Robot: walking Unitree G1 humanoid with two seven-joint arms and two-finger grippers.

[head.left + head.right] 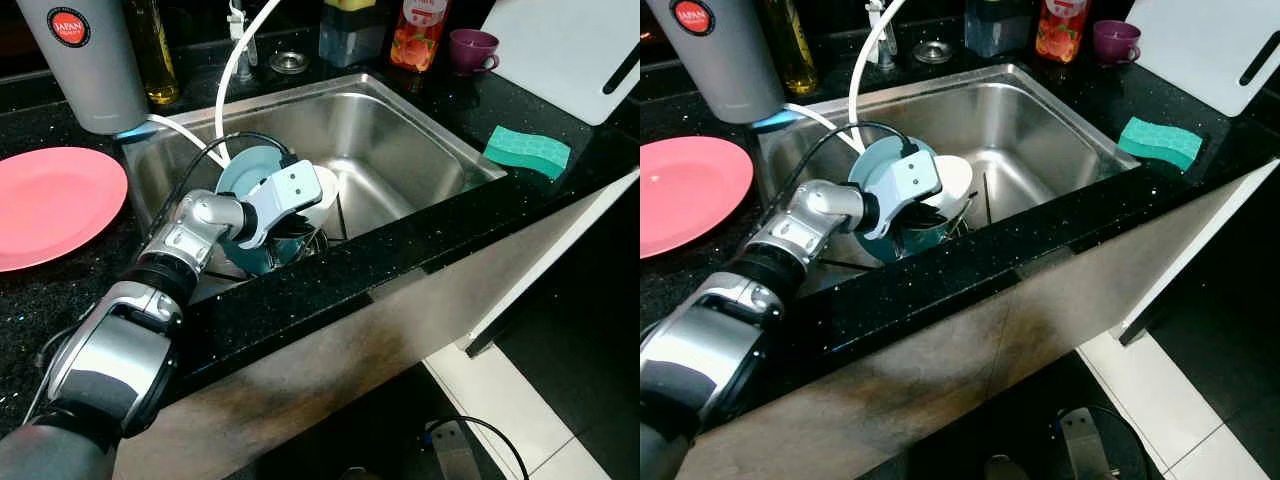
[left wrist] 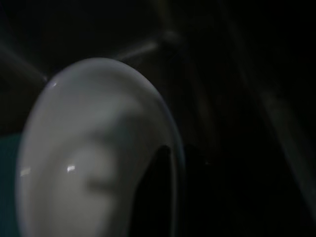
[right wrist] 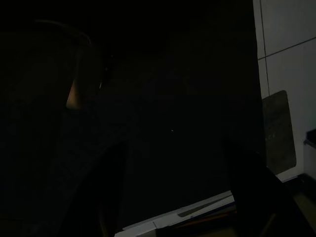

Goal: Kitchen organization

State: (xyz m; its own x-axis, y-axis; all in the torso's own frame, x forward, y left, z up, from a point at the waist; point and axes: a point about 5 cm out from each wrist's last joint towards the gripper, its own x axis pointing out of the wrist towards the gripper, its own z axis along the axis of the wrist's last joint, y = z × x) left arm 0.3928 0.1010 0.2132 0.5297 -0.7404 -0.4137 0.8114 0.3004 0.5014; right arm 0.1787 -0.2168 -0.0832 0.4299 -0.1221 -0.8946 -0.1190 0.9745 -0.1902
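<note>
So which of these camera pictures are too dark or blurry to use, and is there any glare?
Left eye and right eye views: sharp and well lit, with soft glare on the steel sink. Left wrist view: dim and out of focus, a white plate blurred up close. Right wrist view: almost black, with a pale tiled strip at one edge.

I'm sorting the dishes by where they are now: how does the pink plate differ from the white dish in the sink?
The round pink plate lies flat on the black countertop; the white dish stands tilted on edge inside the steel sink. The pink plate sits alone, untouched; the white dish leans against a teal dish, with the left gripper right at it. The pink plate looks larger. Both are round and plain.
</note>
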